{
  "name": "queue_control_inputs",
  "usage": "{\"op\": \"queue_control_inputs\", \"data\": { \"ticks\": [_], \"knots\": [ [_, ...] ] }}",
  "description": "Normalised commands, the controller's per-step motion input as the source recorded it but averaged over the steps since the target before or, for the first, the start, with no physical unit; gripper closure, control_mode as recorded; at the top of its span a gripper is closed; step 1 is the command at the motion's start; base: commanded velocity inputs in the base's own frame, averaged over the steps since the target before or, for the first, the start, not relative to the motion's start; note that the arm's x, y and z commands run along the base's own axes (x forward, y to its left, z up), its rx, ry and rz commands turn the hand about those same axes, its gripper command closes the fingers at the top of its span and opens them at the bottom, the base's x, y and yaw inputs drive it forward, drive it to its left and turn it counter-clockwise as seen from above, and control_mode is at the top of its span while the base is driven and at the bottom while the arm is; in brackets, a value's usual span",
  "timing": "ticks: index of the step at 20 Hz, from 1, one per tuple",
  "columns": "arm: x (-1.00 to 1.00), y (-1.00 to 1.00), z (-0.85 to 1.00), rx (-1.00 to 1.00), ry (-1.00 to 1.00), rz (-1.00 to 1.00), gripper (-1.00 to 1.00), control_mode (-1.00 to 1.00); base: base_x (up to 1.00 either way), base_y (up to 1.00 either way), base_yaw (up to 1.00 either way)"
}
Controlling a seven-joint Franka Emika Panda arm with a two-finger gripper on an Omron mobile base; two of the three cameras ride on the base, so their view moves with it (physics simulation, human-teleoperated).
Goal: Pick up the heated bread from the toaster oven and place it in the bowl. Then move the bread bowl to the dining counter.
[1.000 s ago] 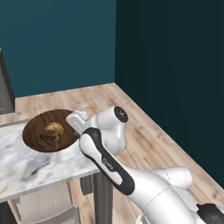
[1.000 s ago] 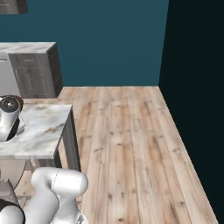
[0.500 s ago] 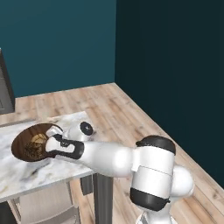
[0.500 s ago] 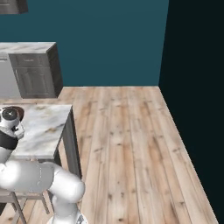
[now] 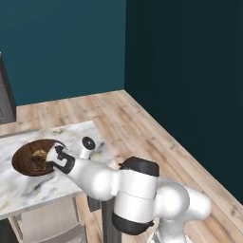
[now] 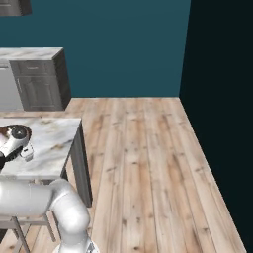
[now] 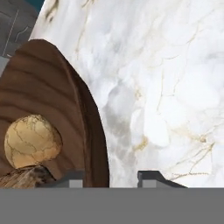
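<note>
One bowl [image 5: 28, 160] of dark brown wood grain, wide and shallow, resting on the white veined marble dining counter [image 5: 52, 182]. Inside it two pieces: one heated bread [image 7: 24, 178], dark brown, speckled and rough, at 6 o'clock of one smooth golden-tan piece [image 7: 33, 141] and touching it. One gripper [image 7: 109, 177] at the bowl's 3 o'clock rim in the left base view, fingers [image 7: 151, 176] parted, one either side of the rim, nothing clamped between them.

No text, label, brand, number or sign can be read on anything in these views
</note>
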Motion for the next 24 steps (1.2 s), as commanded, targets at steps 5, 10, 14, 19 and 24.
{"op": "queue_control_inputs", "data": {
  "ticks": [5, 10, 14, 19, 24],
  "knots": [
    [-0.38, -0.54, 0.38, 0.02, 0.02, -0.08, -1.00, -1.00, 0.00, 0.00, 0.00],
    [-0.92, -1.00, 0.69, 0.11, 0.00, -0.13, -1.00, -1.00, 0.00, 0.00, 0.00],
    [-1.00, -1.00, 0.51, 0.14, -0.04, -0.10, -1.00, -1.00, 0.00, 0.00, 0.00],
    [-1.00, -1.00, 0.58, 0.17, -0.15, -0.03, -1.00, -1.00, 0.00, 0.00, 0.00],
    [-0.40, -0.35, 0.11, 0.09, -0.16, -0.05, -1.00, -1.00, 0.00, 0.00, 0.00]
  ]
}}
